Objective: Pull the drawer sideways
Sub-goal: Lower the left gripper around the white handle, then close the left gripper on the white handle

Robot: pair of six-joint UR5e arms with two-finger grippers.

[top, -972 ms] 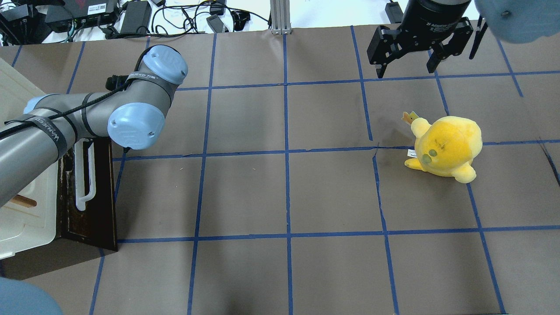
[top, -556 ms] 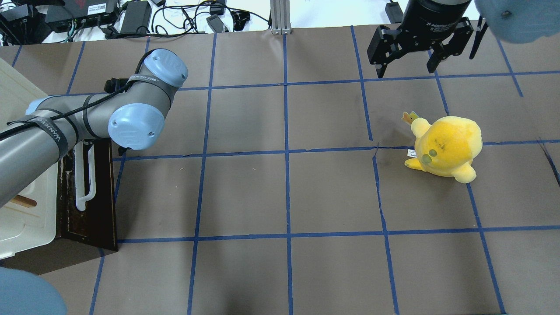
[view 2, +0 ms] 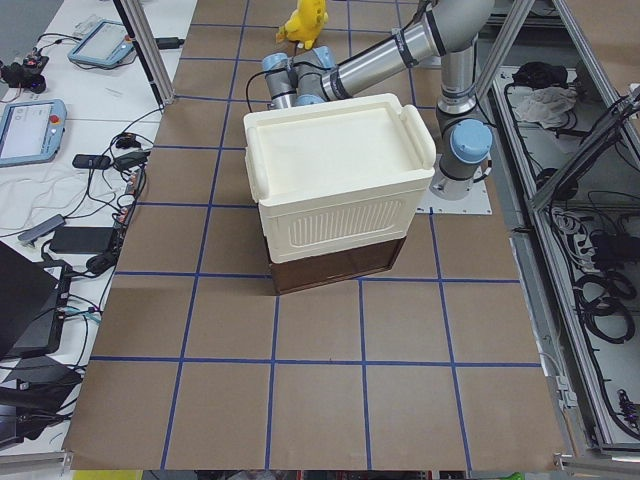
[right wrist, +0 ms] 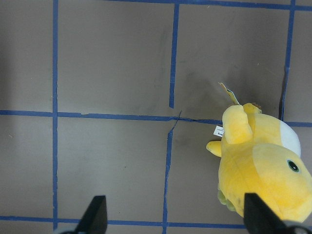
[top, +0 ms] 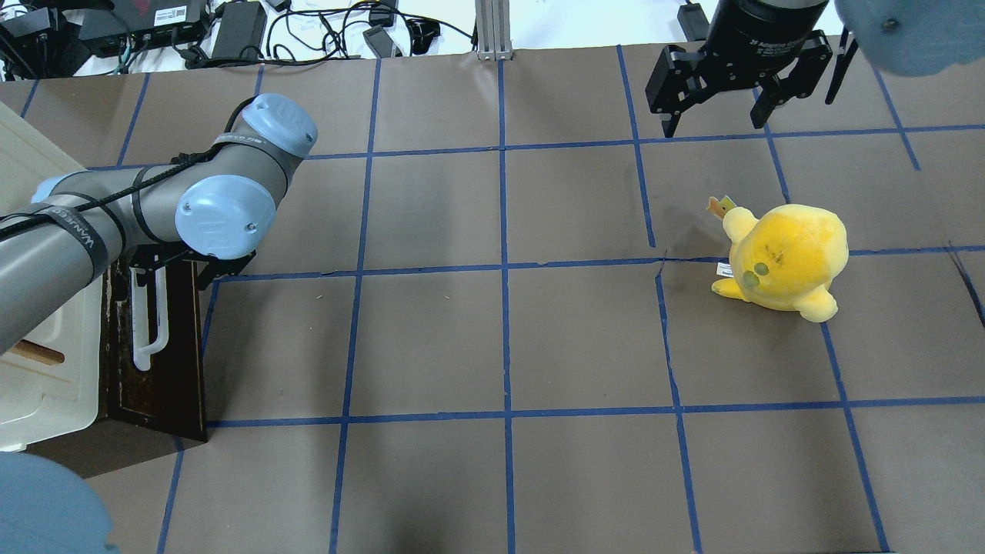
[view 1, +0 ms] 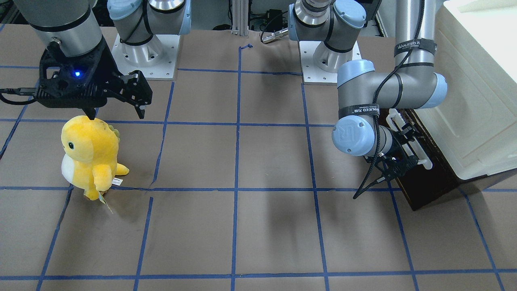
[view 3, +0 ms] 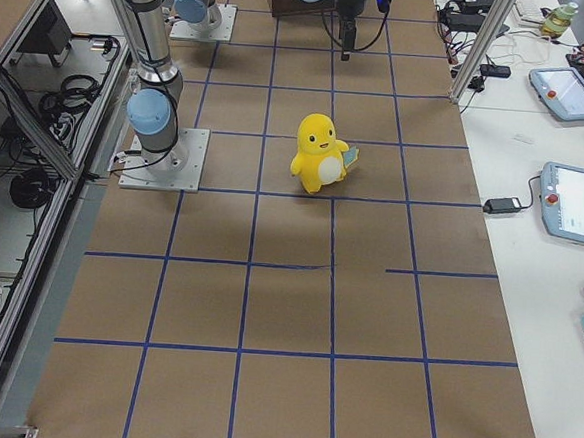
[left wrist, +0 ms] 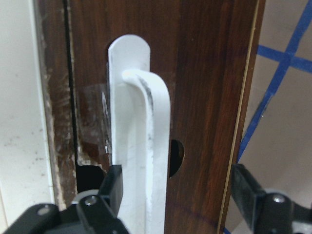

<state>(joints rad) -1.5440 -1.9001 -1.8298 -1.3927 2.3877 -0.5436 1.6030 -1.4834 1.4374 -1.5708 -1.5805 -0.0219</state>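
Observation:
The drawer's dark brown front with its long white bar handle faces sideways at the table's left, under the cream cabinet. In the left wrist view the handle runs up the brown front, between my left gripper's two spread fingers. That gripper is open, straddling the handle's end, not closed on it. It also shows in the front view at the handle. My right gripper is open and empty, high at the far right.
The cream-white cabinet body stands over the drawer at the table's left edge. A yellow plush toy stands on the right half, below my right gripper. The brown table has a blue tape grid.
My left wrist has swung left and down toward the drawer front, bringing the gripper over the handle's far end. The right arm and the toy have not moved.

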